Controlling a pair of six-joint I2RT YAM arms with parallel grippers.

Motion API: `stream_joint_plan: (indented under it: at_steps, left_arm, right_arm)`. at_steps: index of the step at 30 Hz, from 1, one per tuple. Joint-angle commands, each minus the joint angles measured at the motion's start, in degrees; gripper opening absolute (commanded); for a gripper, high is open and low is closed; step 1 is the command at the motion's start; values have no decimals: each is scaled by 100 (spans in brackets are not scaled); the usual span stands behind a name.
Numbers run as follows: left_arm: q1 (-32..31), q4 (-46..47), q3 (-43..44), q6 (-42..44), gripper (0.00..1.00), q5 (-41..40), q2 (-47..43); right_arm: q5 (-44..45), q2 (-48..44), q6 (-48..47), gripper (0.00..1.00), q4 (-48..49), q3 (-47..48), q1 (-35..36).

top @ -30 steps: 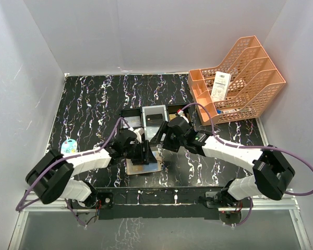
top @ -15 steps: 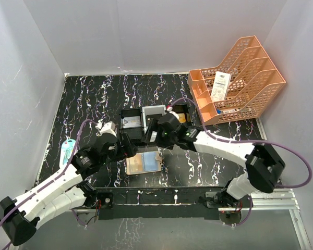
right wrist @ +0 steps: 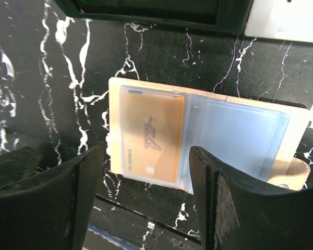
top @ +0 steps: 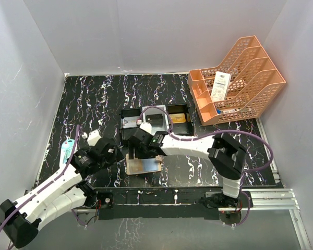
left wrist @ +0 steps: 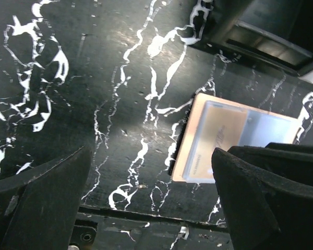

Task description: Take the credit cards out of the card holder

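The card holder [top: 144,166] lies open flat on the black marbled table. In the right wrist view a gold credit card [right wrist: 151,137] sits in the card holder's [right wrist: 115,130] left clear slot, and the pale blue right slot [right wrist: 241,138] looks empty. My right gripper [top: 137,151] hovers part open just over the card holder, fingers [right wrist: 235,208] straddling the gold card without touching. My left gripper [top: 116,152] is open to the left of the card holder [left wrist: 198,140], apart from it. Another gold card [top: 178,119] lies in the tray's right compartment.
A black three-compartment tray [top: 146,112] stands just behind the card holder. An orange file rack [top: 250,78] with a white receipt [top: 220,86] is at the back right. A small teal object [top: 68,150] lies near the left table edge. The table's front edge [left wrist: 146,216] is close.
My left gripper let go, opened and drew back left from the card holder. My right gripper moved left and down over the open card holder.
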Motion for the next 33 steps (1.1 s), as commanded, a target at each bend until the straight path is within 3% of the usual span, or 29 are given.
stream_joint_plan:
  at_steps: [1,5,9,21,30,33]
  left_arm:
    - [438,-170,99,161,99,159,28]
    - [1118,211,51,557,99,976,182]
    - [1418,308,101,715,99,1217,250]
    - [1453,-86,318,604,99,617,-559]
    - [1450,-80,336,624,99,681,-475]
    - [1451,-50,327,631,99,726,-467]
  right_arm:
    - [262,237,-137,64,-319,449,62]
    - [135,471,-255,63,-389,614,89]
    - [44,658,-384,64,-420,797,108]
    - [310,1270,-402,66,-898,1316,199]
    - [367,1416,-370,61,-972,1203,206]
    - [531,1509,-371,67,-1130,1266,237]
